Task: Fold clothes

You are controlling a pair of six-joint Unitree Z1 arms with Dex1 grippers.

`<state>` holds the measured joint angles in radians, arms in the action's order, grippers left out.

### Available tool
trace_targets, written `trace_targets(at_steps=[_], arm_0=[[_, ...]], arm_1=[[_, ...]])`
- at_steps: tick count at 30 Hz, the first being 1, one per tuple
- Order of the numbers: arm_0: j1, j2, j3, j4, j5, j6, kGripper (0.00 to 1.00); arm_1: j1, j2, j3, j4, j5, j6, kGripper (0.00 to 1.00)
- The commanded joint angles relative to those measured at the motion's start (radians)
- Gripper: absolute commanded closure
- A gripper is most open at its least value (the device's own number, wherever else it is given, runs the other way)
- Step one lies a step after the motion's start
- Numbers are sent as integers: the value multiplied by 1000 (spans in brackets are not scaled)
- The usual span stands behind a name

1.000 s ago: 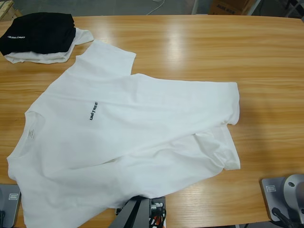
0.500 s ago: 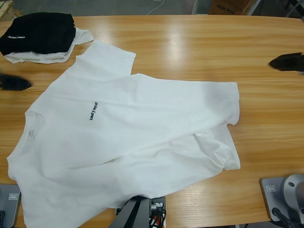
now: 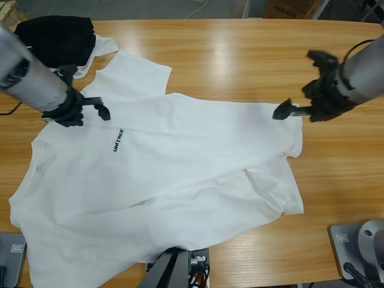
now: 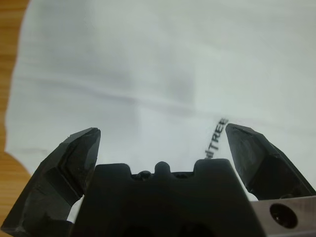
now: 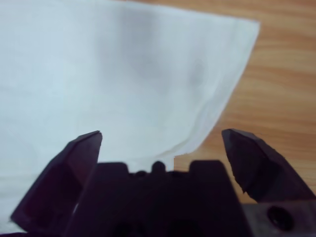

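A: Shirt [image 3: 162,180] lies spread face up and skewed across the table [image 3: 240,54]. The collar is toward the near left, the hem toward the right, and the bottom corner is rumpled and folded over itself.

B: And the arms?

A: Left gripper [image 3: 103,111] hovers over the chest, just up from the print [image 3: 117,140]. Jaws are spread wide, with nothing between them. Its wrist view looks straight down on cloth, the print close by one jaw.

B: The right one?

A: Right gripper [image 3: 282,112] is at the hem's far corner, jaws just as wide and empty. Its wrist view shows that corner, with bare wood beyond.

B: So nothing is folded yet.

A: No fold made, by my reading. Both seem to be lining up a first pinch.

B: What would make it go well?

A: Take edges, not mid-panel. The left sits over the upper chest near the far shoulder, where a pinch would only bunch fabric; the shoulder seam or sleeve [image 3: 141,69] edge looks better. The right should come low and catch one layer at the corner.

B: Hazards?

A: The crumpled lower hem [image 3: 264,192] may need flattening first. The folded stack [image 3: 54,51] at the far left corner touches the sleeve, so a careless drag could disturb it.
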<state>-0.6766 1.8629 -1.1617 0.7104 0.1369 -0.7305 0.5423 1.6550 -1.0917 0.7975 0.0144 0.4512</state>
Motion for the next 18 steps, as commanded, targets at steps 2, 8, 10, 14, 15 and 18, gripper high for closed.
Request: trace_targets(at_steps=[2, 8, 10, 14, 15, 18], arm_0=[[-11, 176, -89, 62, 6, -35, 4], [-11, 258, -153, 124, 4, -44, 4], [-11, 285, -162, 139, 4, -44, 4], [-10, 321, -174, 144, 4, -42, 3], [-8, 326, -181, 144, 4, -40, 2], [-5, 339, -217, 144, 4, -35, 3]], arm_1=[[25, 262, -84, -28, 61, 14, 0], [25, 359, -129, -36, 72, 4, 0], [16, 376, -128, -47, 66, 4, 0], [-2, 415, -128, -56, 44, 5, 0], [-5, 422, -128, -57, 32, 7, 0], [-17, 438, -132, -58, 1, 9, 0]])
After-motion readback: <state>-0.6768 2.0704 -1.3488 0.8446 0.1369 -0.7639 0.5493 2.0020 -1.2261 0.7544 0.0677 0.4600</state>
